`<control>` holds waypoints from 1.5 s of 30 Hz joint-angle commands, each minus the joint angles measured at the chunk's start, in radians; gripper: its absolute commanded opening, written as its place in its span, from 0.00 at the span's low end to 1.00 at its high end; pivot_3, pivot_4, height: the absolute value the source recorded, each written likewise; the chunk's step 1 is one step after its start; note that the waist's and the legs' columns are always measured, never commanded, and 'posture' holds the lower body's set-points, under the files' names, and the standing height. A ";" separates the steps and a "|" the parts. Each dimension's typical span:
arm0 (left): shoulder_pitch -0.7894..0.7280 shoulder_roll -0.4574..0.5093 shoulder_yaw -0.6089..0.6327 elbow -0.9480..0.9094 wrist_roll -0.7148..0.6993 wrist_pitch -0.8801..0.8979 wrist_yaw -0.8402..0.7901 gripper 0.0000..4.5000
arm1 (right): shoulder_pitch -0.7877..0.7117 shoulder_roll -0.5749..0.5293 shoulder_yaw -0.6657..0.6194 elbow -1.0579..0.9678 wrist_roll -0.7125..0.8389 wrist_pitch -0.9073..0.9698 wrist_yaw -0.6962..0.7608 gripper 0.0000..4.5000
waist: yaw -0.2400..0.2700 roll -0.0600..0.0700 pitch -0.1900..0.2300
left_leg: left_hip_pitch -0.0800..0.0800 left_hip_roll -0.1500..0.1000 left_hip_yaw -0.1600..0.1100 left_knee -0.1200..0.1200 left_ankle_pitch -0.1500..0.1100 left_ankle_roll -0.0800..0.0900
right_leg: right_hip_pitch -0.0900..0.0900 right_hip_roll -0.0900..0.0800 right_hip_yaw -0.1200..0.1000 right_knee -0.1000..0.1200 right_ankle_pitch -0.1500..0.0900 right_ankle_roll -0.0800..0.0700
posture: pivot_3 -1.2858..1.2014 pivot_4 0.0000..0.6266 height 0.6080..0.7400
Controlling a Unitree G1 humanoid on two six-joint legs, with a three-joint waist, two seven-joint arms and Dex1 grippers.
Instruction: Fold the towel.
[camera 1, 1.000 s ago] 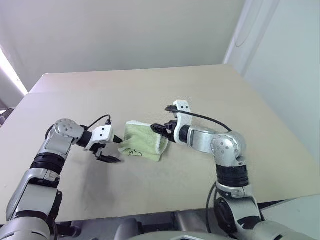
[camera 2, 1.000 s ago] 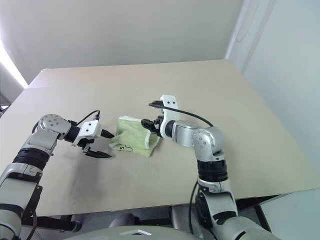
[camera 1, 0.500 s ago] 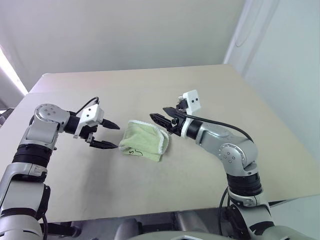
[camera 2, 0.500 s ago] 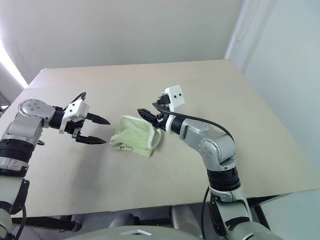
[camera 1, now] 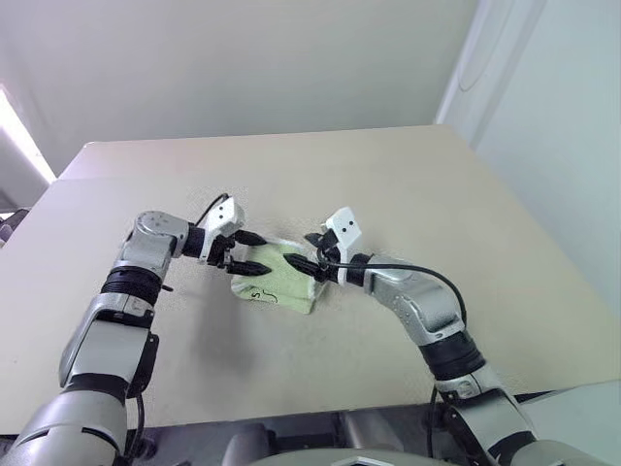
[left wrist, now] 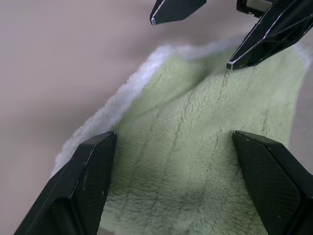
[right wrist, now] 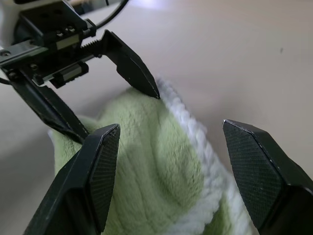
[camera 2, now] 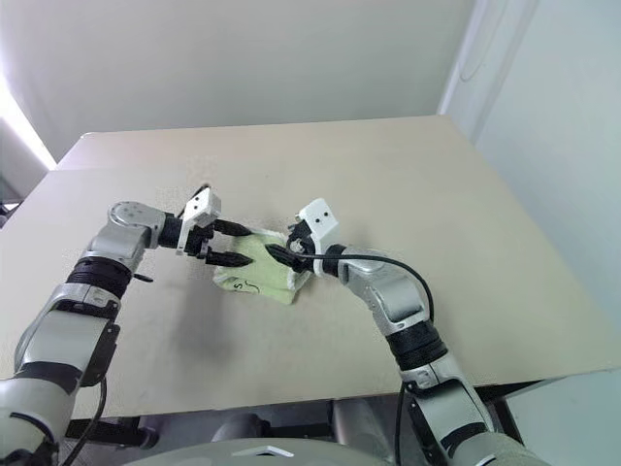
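towel (camera 1: pixel 279 279): lying bunched on tabletop (camera 1: pixel 388 184), between both arms | left pincer (camera 1: pixel 254 252): hovering spread wide over its near-left edge, gripping nothing | right pincer (camera 1: pixel 309 264): gaping wide over its right side, apparently not clamping cloth

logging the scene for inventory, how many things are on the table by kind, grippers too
small light-green terry cloth towel: 1
black two-finger grippers, left gripper and right gripper, both open over the towel: 2
beige table: 1
total: 4
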 commanded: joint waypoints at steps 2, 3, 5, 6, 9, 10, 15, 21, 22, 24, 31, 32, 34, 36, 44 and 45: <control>0.018 -0.025 -0.017 0.052 0.062 -0.094 0.056 0.89 | 0.042 0.010 0.087 0.015 -0.078 -0.038 0.022 0.77 | 0.004 0.000 0.000 | 0.000 0.000 0.000 0.000 0.000 0.000 | 0.000 0.000 0.000 0.000 0.000 0.000 | 0.52 0.00 0.79; 0.019 -0.031 -0.014 0.062 0.067 -0.104 0.070 0.89 | 0.051 0.012 0.097 0.026 -0.094 -0.036 0.016 0.77 | 0.007 0.000 0.000 | 0.000 0.000 0.000 0.000 0.000 0.000 | 0.000 0.000 0.000 0.000 0.000 0.000 | 0.52 0.00 0.79; 0.025 -0.043 -0.015 0.080 0.086 -0.129 0.103 0.89 | 0.053 0.005 0.115 0.075 -0.157 -0.055 -0.020 0.77 | 0.015 0.000 0.000 | 0.000 0.000 0.000 0.001 0.000 0.000 | 0.000 0.000 0.000 0.000 0.000 0.000 | 0.52 0.00 0.79; 0.028 -0.047 -0.017 0.085 0.093 -0.142 0.112 0.89 | 0.053 -0.002 0.124 0.092 -0.185 -0.067 -0.029 0.77 | 0.018 0.000 -0.001 | 0.001 0.000 0.000 0.001 0.000 0.000 | 0.001 0.000 0.000 0.001 0.000 0.000 | 0.52 0.00 0.79; 0.034 -0.062 -0.008 0.083 0.090 -0.143 0.124 0.89 | 0.059 -0.015 0.133 0.101 -0.230 -0.081 -0.032 0.77 | 0.021 0.000 -0.001 | 0.004 0.000 0.000 0.002 0.000 0.000 | 0.004 0.000 0.000 0.001 0.000 -0.001 | 0.52 0.00 0.79; 0.034 -0.065 -0.001 0.081 0.083 -0.140 0.124 0.89 | 0.060 -0.016 0.126 0.095 -0.233 -0.082 -0.031 0.77 | 0.022 0.000 -0.001 | 0.005 -0.001 0.000 0.002 0.000 0.000 | 0.005 0.000 0.000 0.001 0.000 -0.001 | 0.52 0.00 0.79; 0.011 -0.059 0.048 0.054 0.031 -0.081 0.100 0.89 | 0.046 -0.003 0.013 0.031 -0.156 -0.043 -0.018 0.77 | 0.023 0.000 -0.001 | 0.004 -0.001 -0.002 0.004 0.000 0.000 | 0.006 0.000 0.000 0.001 0.000 -0.001 | 0.52 0.00 0.79; 0.001 0.016 0.107 -0.033 -0.043 0.021 -0.018 0.89 | 0.031 0.036 -0.185 -0.172 0.075 0.174 -0.010 0.77 | 0.018 0.000 -0.001 | 0.000 -0.002 -0.003 0.003 0.000 0.000 | 0.002 0.000 0.000 0.001 0.000 0.000 | 0.52 0.00 0.79; 0.005 0.035 0.116 -0.064 -0.060 0.050 -0.049 0.89 | 0.030 0.045 -0.225 -0.210 0.129 0.228 -0.014 0.77 | 0.017 0.000 -0.001 | -0.001 -0.001 -0.003 0.002 0.000 0.000 | 0.001 0.000 0.000 0.001 0.001 0.001 | 0.52 0.00 0.79; 0.020 0.062 0.124 -0.118 -0.082 0.090 -0.092 0.89 | 0.026 0.064 -0.293 -0.257 0.214 0.322 -0.040 0.77 | 0.019 0.000 -0.001 | 0.000 -0.001 -0.003 0.000 0.000 0.000 | 0.000 0.001 0.000 0.001 0.001 0.001 | 0.52 0.00 0.79; 0.067 0.132 0.146 -0.240 -0.122 0.181 -0.129 0.89 | -0.024 0.181 -0.532 -0.342 0.488 0.626 -0.233 0.99 | 0.021 0.001 0.000 | 0.000 -0.001 -0.004 0.000 0.000 0.000 | 0.001 0.000 -0.001 0.002 -0.001 -0.002 | 0.52 0.00 0.79; 0.070 0.133 0.145 -0.242 -0.121 0.182 -0.123 0.89 | -0.029 0.192 -0.553 -0.336 0.521 0.670 -0.255 0.99 | 0.022 0.001 0.000 | 0.000 -0.001 -0.004 0.000 0.000 0.000 | 0.001 0.000 -0.001 0.001 -0.001 -0.002 | 0.52 0.00 0.79; 0.089 0.129 0.139 -0.259 -0.120 0.186 -0.111 0.89 | -0.012 0.173 -0.512 -0.366 0.530 0.718 -0.269 0.99 | 0.022 0.001 0.000 | 0.000 -0.001 -0.004 0.000 0.000 0.000 | 0.001 0.000 -0.001 0.001 -0.001 -0.002 | 0.52 0.00 0.79; 0.106 0.122 0.133 -0.280 -0.120 0.188 -0.101 0.89 | 0.027 0.068 -0.339 -0.436 0.425 0.651 -0.228 0.99 | 0.021 0.001 0.000 | 0.000 -0.001 -0.004 0.000 0.000 0.000 | 0.001 -0.001 -0.001 0.001 -0.001 -0.002 | 0.52 0.00 0.79; 0.113 0.101 0.127 -0.288 -0.115 0.191 -0.064 0.89 | 0.039 -0.162 0.058 -0.386 0.114 0.192 0.001 0.99 | 0.018 0.001 0.000 | 0.000 -0.001 -0.003 0.000 0.000 0.000 | 0.001 0.000 -0.001 0.000 -0.003 -0.001 | 0.52 0.00 0.79; 0.112 0.100 0.127 -0.287 -0.114 0.191 -0.061 0.89 | 0.027 -0.149 0.058 -0.357 0.104 0.167 0.010 0.99 | 0.018 0.001 0.000 | 0.001 -0.001 -0.003 0.000 0.000 0.000 | 0.001 0.000 -0.001 0.001 -0.003 -0.001 | 0.52 0.00 0.79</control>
